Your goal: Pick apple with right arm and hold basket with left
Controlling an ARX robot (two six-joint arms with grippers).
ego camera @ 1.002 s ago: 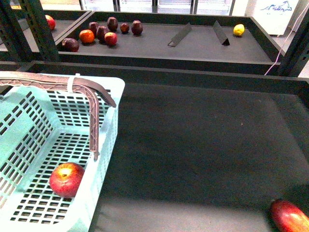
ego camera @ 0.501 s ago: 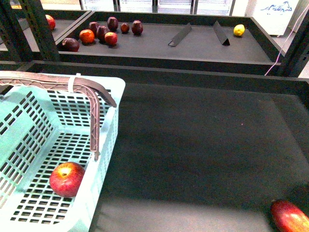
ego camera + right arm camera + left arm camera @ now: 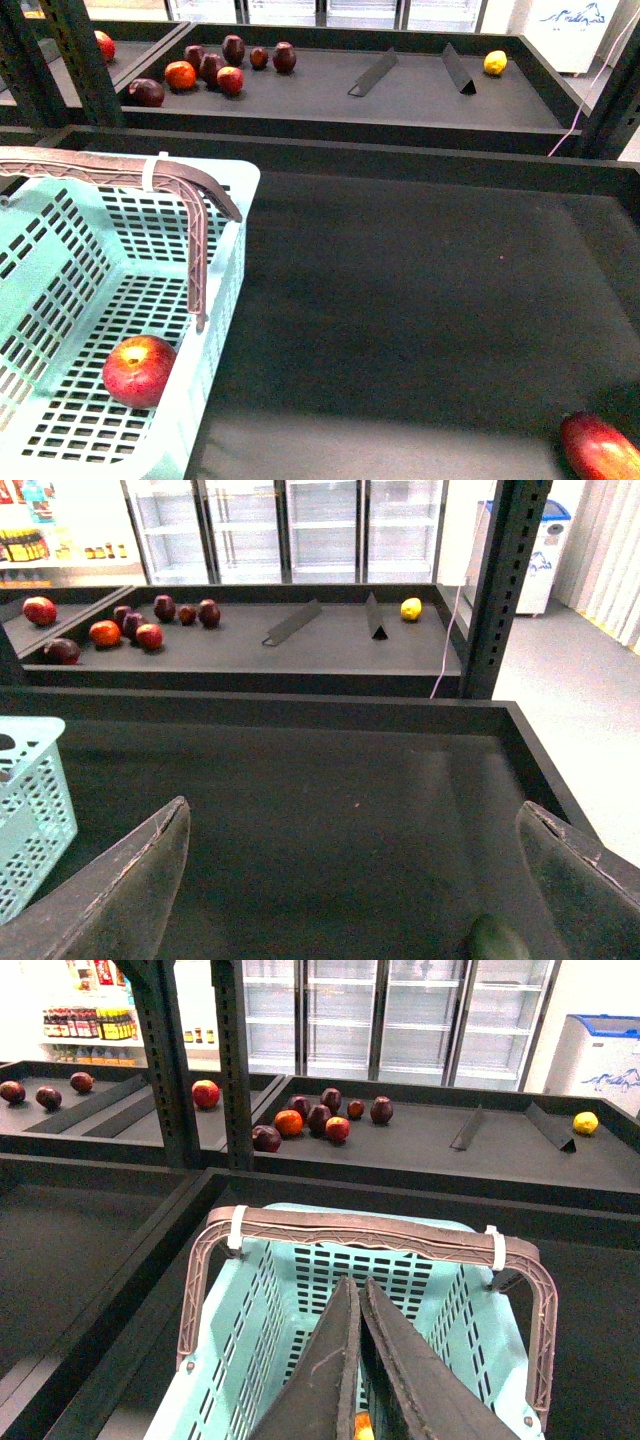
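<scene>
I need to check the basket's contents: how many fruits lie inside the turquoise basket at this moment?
1. A red apple lies on the floor of the turquoise basket, near its right wall. The front view cuts off the basket's left part, so more may be hidden.

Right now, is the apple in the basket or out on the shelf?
In. The apple lies on the slotted floor of the basket, inside its walls.

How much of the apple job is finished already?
The apple already lies inside the basket. The right gripper is open and holds nothing. The left gripper is shut above the basket, though whether it grips the basket cannot be seen. From the pictures, little seems left.
</scene>
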